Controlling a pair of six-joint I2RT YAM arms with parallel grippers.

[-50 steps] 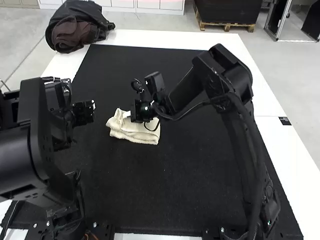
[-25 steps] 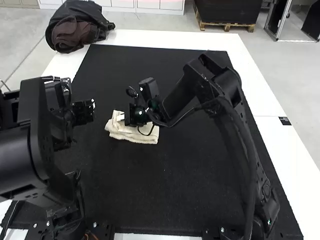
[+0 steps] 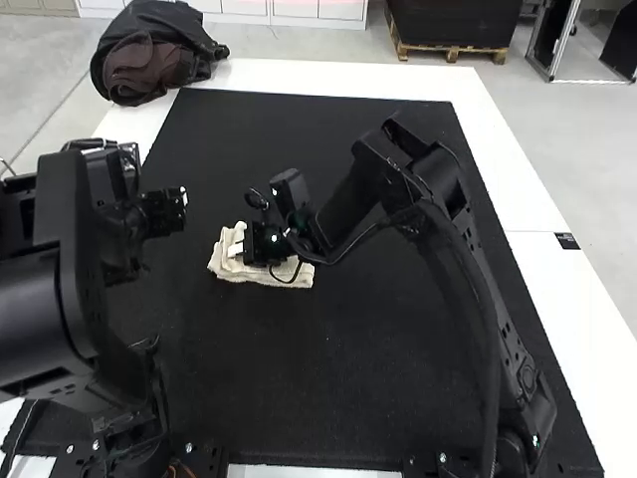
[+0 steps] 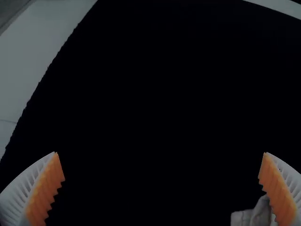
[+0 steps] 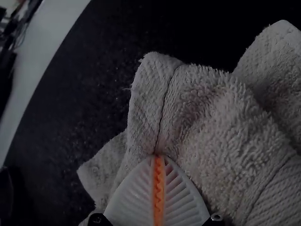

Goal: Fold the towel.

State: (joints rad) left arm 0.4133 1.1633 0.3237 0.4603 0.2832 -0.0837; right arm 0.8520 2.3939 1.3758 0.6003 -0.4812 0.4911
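The towel (image 3: pixel 227 263) lies on the black mat (image 3: pixel 299 368) that covers much of the white bench (image 3: pixel 557 289), in a small folded heap of uneven layers. The right end effector (image 3: pixel 239 241) is over it, its arm reaching in from the right. In the right wrist view the fingers of the right end effector (image 5: pixel 158 156) are closed together, tips against the cloth beside a stitched seam; I cannot tell whether any cloth is pinched between them. Corners of the towel stick out around the fingers, and its looped pile shows next to the seam. The left end effector (image 3: pixel 183 196) is above the mat, apart from the towel. Its ribbed fingers are spread wide, with orange pads (image 4: pixel 46 190) facing each other and nothing between them
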